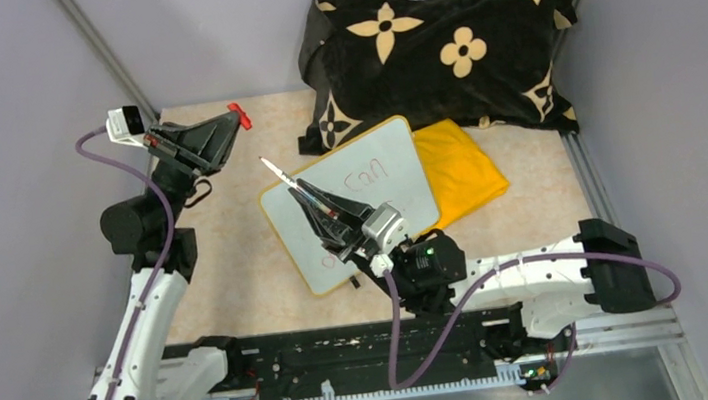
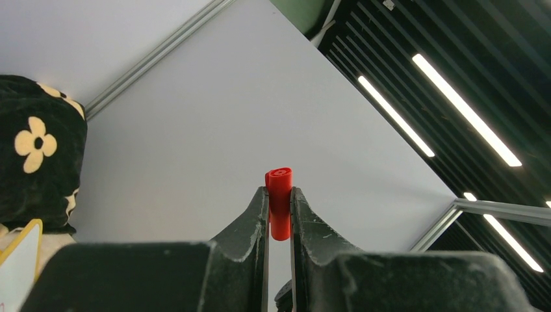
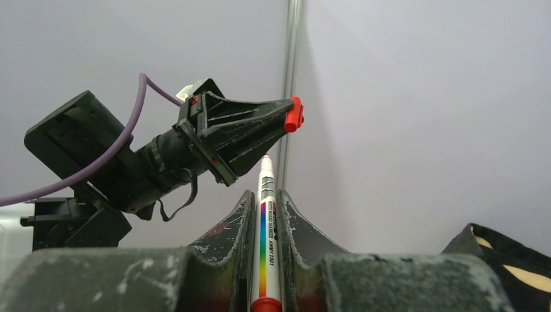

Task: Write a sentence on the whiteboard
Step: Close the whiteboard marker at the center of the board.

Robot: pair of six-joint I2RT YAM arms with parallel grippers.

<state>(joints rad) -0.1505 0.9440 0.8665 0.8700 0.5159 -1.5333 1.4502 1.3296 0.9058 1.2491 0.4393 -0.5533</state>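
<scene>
1. Two arms are in view, each with one gripper. There is one whiteboard, one marker, one loose cap, one yellow cloth and one black cushion.
2. The left gripper has its jaws pressed together on the one red cap, which stands out a little past the fingertips.
3. The right gripper has its jaws clamped on the marker. The marker's pale pointed end reaches out beyond the fingertips.
4. The whiteboard lies flat on the table, directly beneath the right jaws and well apart from the left jaws.
5. Of the sentence, one red word reads "Can". It sits on the board just beside the right jaws. A few more red strokes show nearer the right wrist, too small to read.
6. The marker barrel carries one rainbow stripe and small print that seems to read "AMWY 2201". The line beside it is too fine to make out.
7. The yellow cloth lies folded past the board's far side from the right jaws and touches the board's edge.
8. The black cushion, with cream flower shapes, lies beyond both.
</scene>
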